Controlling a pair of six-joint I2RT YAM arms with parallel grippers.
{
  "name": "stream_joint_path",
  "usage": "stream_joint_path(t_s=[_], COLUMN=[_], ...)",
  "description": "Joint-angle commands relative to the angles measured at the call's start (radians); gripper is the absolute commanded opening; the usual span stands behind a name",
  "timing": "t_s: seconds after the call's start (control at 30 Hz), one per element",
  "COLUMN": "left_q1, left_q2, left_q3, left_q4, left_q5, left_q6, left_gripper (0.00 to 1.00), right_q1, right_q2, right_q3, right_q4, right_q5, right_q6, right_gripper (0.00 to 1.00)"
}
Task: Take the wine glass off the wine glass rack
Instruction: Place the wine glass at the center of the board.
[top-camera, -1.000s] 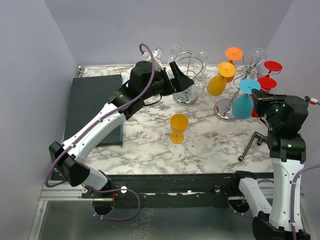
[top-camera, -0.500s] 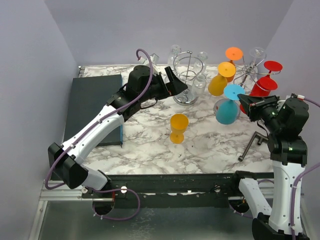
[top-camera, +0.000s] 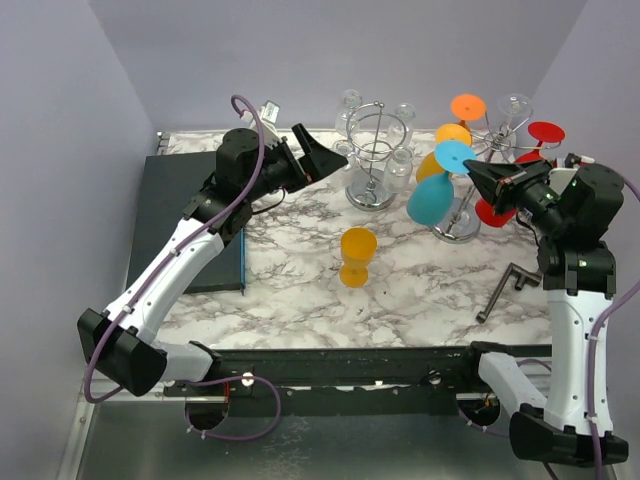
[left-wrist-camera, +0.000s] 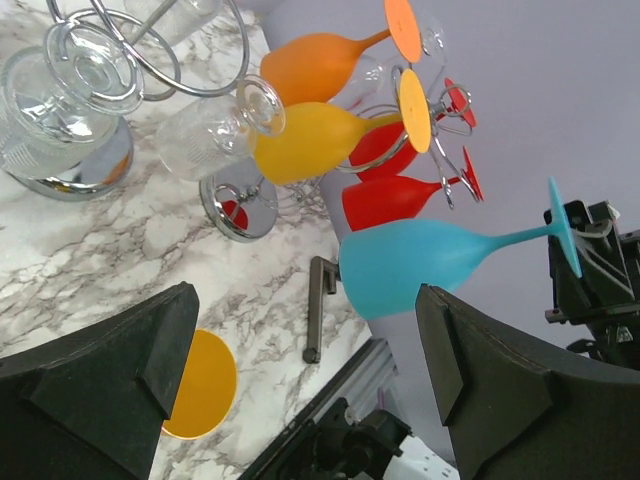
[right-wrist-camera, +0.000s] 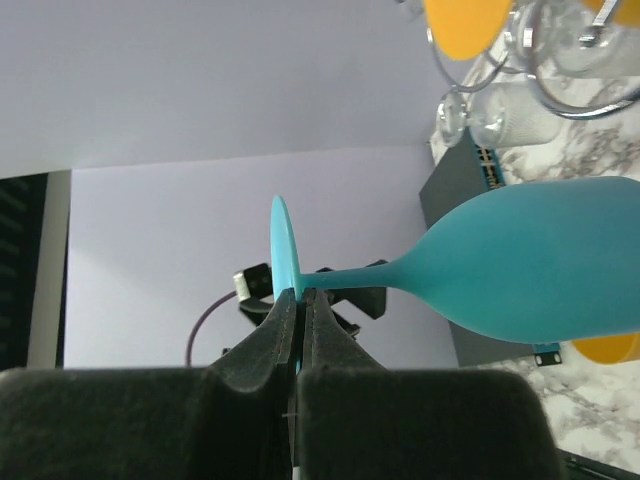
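Right claw (top-camera: 472, 168) pinches blue glass (top-camera: 430, 200) by its foot, beside the rack (top-camera: 458, 229). Left claw (top-camera: 325, 150) wide open, empty, desk's (top-camera: 290, 295) far edge.

Top cam: high behind my bases, looking down on the whole table (top-camera: 300, 290). Left wrist cam faces the rack (left-wrist-camera: 238, 207) from afar; right wrist's close. All share the teal glass (right-wrist-camera: 540, 260).
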Motion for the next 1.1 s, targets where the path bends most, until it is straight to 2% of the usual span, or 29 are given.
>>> stream_joint_path(t_s=[0.0, 0.17, 0.33, 0.47, 0.6, 1.07], left_q1=[0.039, 0.076, 0.106, 0.130, 0.163, 0.244], left_q2=[-0.016, -0.022, -0.027, -0.025, -0.041, -0.070], left_q3=[-0.056, -0.133, -0.202, -0.246, -0.270, -0.332], left_q4=[0.155, 0.336, 0.504, 0.646, 0.714, 0.775], left_q5=[0.169, 0.248, 0.301, 0.330, 0.340, 0.361], left_q6=[-0.092, -0.209, -0.329, -0.428, -0.494, -0.575], left_gripper=[0.99, 0.99, 0.99, 0.99, 0.99, 0.99], right_q1=[-0.002, 0.036, 0.138, 0.331, 0.422, 0.483], right_q2=[0.035, 0.106, 0.178, 0.276, 0.363, 0.446], right_q3=[0.068, 0.129, 0.151, 0.164, 0.199, 0.273], right_q4=[0.145, 0.237, 0.340, 0.451, 0.548, 0.604], right_q5=[-0.095, -0.088, -0.039, 0.038, 0.066, 0.095], right_q6=[0.095, 0.152, 0.207, 0.229, 0.256, 0.276], right_gripper=[0.01, 0.00, 0.01, 0.01, 0.00, 0.01])
